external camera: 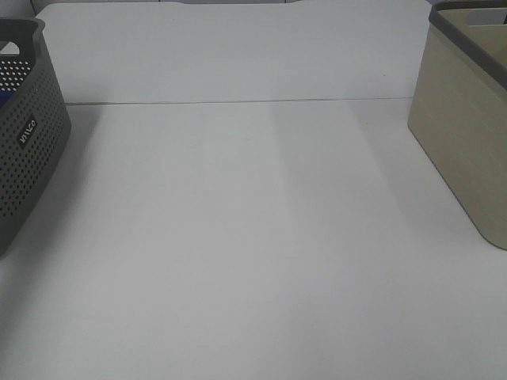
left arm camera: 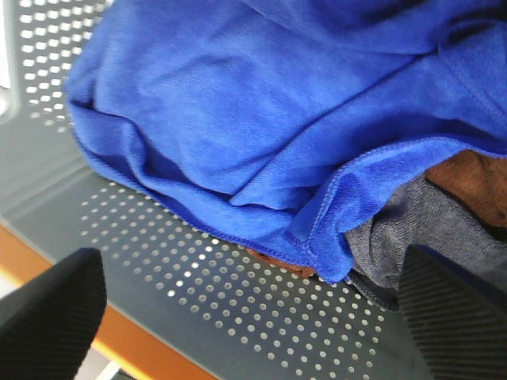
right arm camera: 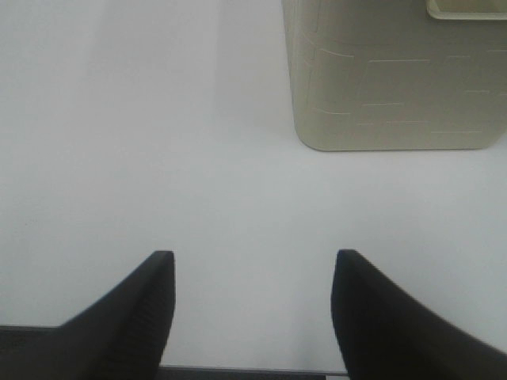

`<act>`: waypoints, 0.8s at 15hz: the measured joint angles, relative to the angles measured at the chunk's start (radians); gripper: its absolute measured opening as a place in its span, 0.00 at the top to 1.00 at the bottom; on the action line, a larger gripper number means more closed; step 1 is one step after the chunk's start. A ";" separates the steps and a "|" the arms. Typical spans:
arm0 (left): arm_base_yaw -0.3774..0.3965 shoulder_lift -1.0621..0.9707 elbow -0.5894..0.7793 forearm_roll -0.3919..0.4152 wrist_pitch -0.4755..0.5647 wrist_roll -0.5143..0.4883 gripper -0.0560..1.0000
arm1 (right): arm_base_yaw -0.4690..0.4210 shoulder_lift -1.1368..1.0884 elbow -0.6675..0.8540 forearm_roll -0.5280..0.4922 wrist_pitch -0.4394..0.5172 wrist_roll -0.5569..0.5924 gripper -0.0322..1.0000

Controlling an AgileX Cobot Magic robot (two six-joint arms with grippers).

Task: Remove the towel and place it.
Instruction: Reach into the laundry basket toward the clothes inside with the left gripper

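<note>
Royal-blue plush microfibre towel (left arm camera: 238, 119) is lying bunched up inside the dark grey perforated plastic basket (left arm camera: 198, 277), w/ soft folds piling over each other & a stitched hem curling along one edge. It's resting right against the basket's holed wall. Under that hem a grey knit-looking cloth (left arm camera: 420, 229) & a rust-brown cloth (left arm camera: 475, 182) are poking out, both touching the towel.

The left gripper (left arm camera: 249, 265) is hanging above the basket, close to the towel's hem. Its two black ribbed fingers (left arm camera: 55, 317) are standing wide apart, pinching nothing & not touching the fabric. A flat orange strip (left arm camera: 150, 348) is showing past the basket wall, nr one finger.

In the exterior high view the grey basket is sitting at the left edge of the plain white tabletop (external camera: 253, 237), w/ a small white-lettered label on its side. A sliver of blue is showing inside it at the frame edge, too small to tell more. A beige smooth-sided basket w/ a grey rim (external camera: 467, 142) is sitting at the right edge, well apart from the grey one, w/ bare table btwn them.

The right gripper (right arm camera: 253, 257) is hovering over the white table, black fingers (right arm camera: 142, 309) spread & gripping nothing. The beige basket is standing ahead of it, not touching.
</note>
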 joint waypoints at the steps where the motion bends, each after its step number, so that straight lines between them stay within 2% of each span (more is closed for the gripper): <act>1: 0.004 0.009 0.001 0.003 0.000 0.008 0.09 | 0.000 0.000 0.000 0.000 0.000 0.000 0.40; 3: 0.019 0.047 0.003 0.025 -0.005 0.053 0.11 | 0.000 0.000 0.000 0.000 0.000 0.000 0.40; 5: 0.019 0.106 0.003 0.057 -0.025 0.054 0.12 | 0.000 0.000 0.000 0.000 0.000 0.000 0.40; 9: 0.019 0.192 0.007 0.204 -0.011 -0.034 0.19 | 0.000 0.000 0.000 0.000 0.000 0.000 0.40; 12: 0.019 0.200 0.009 0.213 -0.011 -0.033 0.21 | 0.000 0.000 0.000 0.000 0.000 0.000 0.40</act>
